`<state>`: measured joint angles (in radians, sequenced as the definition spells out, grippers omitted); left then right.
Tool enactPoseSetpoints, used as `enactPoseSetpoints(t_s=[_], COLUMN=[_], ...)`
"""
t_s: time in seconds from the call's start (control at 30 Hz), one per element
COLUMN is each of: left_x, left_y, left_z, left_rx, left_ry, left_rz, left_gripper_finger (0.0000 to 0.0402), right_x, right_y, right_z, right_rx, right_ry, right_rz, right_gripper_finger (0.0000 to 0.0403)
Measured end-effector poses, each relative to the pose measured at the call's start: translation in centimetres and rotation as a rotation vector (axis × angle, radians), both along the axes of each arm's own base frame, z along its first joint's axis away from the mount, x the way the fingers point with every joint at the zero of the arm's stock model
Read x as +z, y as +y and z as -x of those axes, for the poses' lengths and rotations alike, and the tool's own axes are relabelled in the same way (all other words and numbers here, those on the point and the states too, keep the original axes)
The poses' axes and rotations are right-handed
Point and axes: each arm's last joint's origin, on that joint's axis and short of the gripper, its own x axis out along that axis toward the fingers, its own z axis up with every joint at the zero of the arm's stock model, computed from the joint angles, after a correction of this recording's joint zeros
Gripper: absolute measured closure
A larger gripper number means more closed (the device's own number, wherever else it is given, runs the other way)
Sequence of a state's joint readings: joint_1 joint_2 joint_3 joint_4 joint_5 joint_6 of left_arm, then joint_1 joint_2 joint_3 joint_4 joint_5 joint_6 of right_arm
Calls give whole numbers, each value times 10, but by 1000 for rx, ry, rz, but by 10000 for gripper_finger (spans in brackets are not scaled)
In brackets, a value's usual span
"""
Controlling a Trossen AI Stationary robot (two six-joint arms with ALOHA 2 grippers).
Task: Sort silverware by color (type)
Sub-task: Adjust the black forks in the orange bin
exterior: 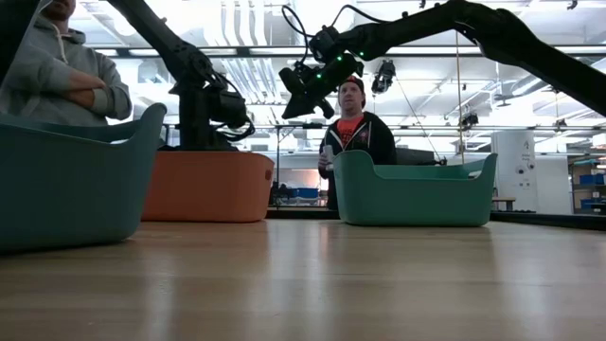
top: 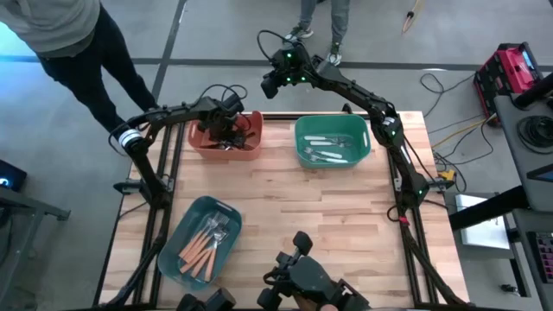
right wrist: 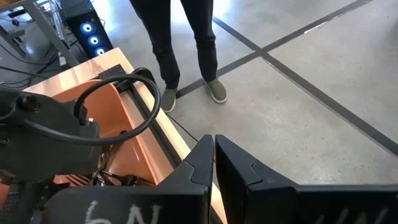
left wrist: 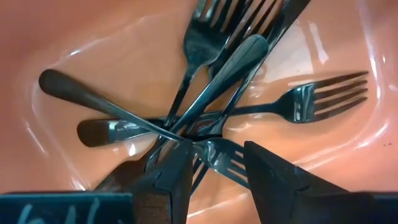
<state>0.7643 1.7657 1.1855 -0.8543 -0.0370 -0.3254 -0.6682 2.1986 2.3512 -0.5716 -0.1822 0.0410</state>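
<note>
Several all-black forks (left wrist: 211,93) lie crossed on the floor of the orange bin (top: 200,145) at the table's far left. My left gripper (left wrist: 217,155) points down into that bin (top: 226,131), open, its fingers standing on either side of one fork's head (left wrist: 214,155). White-handled silverware (top: 328,149) lies in the green bin (top: 367,147) at the far right. Orange-handled silverware (top: 203,246) lies in the teal bin (top: 173,252) at the near left. My right gripper (top: 275,82) hangs shut and holding nothing, high beyond the table's far edge.
Bare wooden tabletop (top: 328,216) spreads between the three bins. A dark camera mount (top: 302,276) sits at the near edge. One person stands off the far left corner (top: 69,34), and another's legs (top: 321,17) show beyond the far edge.
</note>
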Motion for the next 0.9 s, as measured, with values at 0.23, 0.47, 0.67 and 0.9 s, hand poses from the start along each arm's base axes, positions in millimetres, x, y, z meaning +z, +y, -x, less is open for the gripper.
enactPoseSetpoints(t_s=[0.23,0.47,0.67,0.9], left_x=[-7,-16,-20,-22], left_y=[1,2,4,5], left_z=[-1,-2,-4,-5], left_rx=[13,-16,-30,-46], left_ry=[10,32,32,33], left_rz=[13,30,27,25], left_gripper_finger=[276,276,276,276], right_x=[0,0,0,0], right_y=[0,0,0,0], right_z=[0,0,0,0], right_rx=[0,0,0,0], right_ry=[0,0,0,-1], right_rz=[0,-1,-1,0], right_gripper_finger=[394,394,394,394])
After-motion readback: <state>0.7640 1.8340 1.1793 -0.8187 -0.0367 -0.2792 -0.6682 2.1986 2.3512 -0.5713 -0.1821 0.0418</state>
